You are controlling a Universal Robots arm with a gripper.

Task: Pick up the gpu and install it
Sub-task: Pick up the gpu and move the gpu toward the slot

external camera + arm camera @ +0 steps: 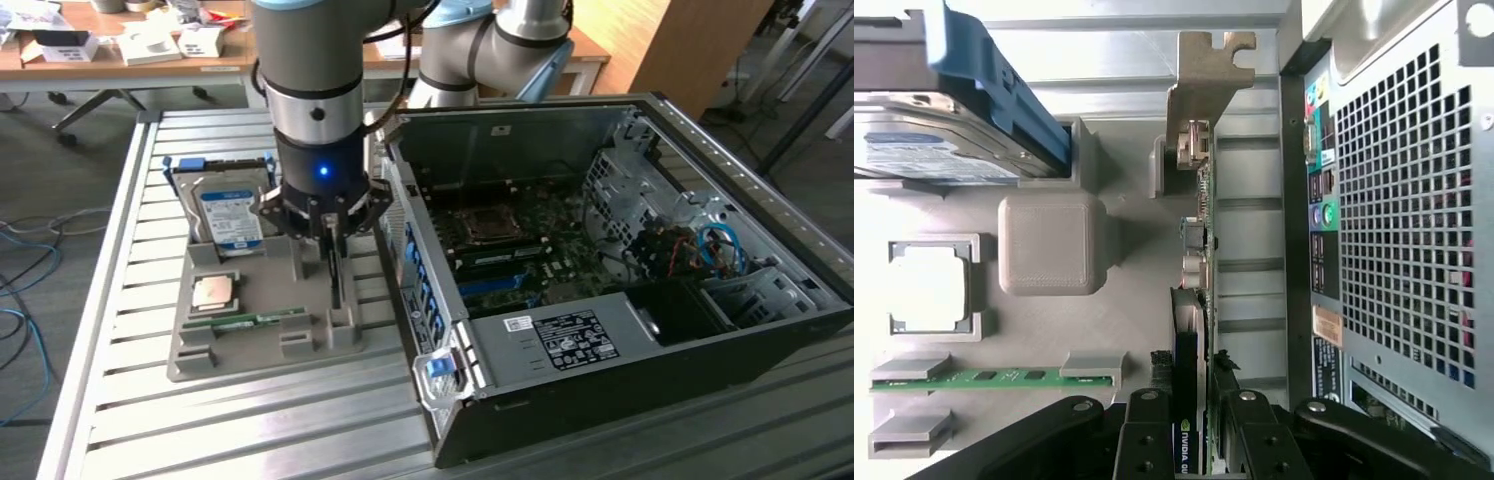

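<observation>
Office desks strewn with cartons stood behind a slatted aluminium table (120,300). It carried a grey parts tray (267,345) and, on the exterior view's right, an open computer case (601,250).

**Position of the part.** The gpu (1204,200) hung on edge above its tray slot, just beside the case, with its silver bracket (1204,80) at the far end from the fingers. A hard drive (227,215), a processor (216,292) and a memory stick (247,321) occupied the other tray seats.

**Pincer state.** The gripper (1194,435) sat over the card with one finger against each face. It appeared clamped on the gpu, which was already lifted out of the tray.

**Procedure for the pick-up (judgement).**
- The grip should be held square to the card, so that the load falls on the board and heatsink body rather than on the fan.
- The card is thin and its tray supports are narrow. Any pull should therefore run straight up the slot line without twist, or the bracket end may bind.
- The case wall stood near, so sideways drift towards it should be avoided.

**Markings.**
- White lettering on the card's black edge (1182,452) appeared to read NVIDIA, followed by cut-off letters.
- The hard drive bore a blue label and the case's power supply a black-and-white sticker (567,335). Neither could be read.
</observation>
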